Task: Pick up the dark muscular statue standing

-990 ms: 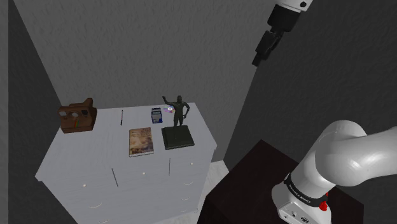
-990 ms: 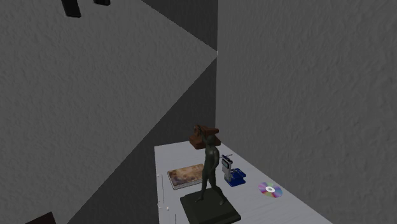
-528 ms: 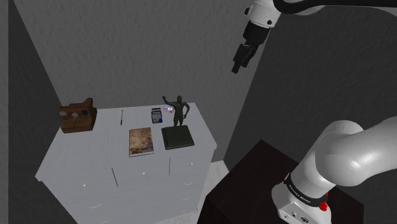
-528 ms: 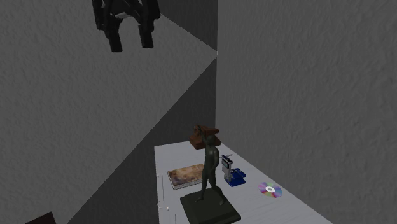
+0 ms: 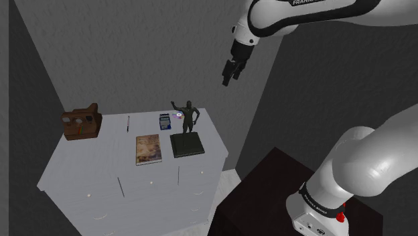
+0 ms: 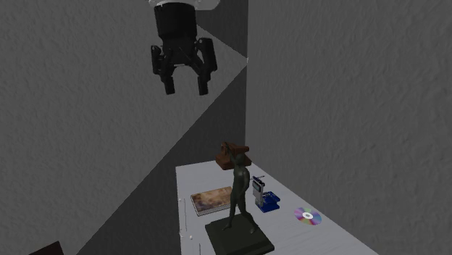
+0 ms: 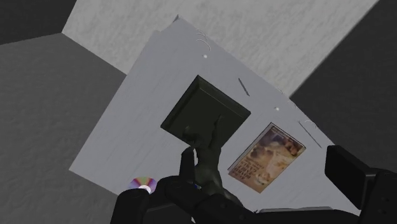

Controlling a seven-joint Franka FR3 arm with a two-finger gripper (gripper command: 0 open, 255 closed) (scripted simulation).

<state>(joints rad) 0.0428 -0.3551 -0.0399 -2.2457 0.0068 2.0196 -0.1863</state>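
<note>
Dark greenish-black statue [image 5: 188, 117], pale grey desk [image 5: 87, 167], reddish-brown box [image 5: 82, 123] at left, blue box [image 5: 164, 121], rainbow-sheened disc [image 6: 307, 215], mottled tan book cover [image 5: 148, 149], black tool [image 6: 185, 88] at top.

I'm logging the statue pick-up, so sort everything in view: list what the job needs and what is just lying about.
For the job:
dark statue, upright on the white dresser
gripper, open, up in the air, touching nothing

Lying about:
picture book
disc
blue box
brown box
thin pen
</note>
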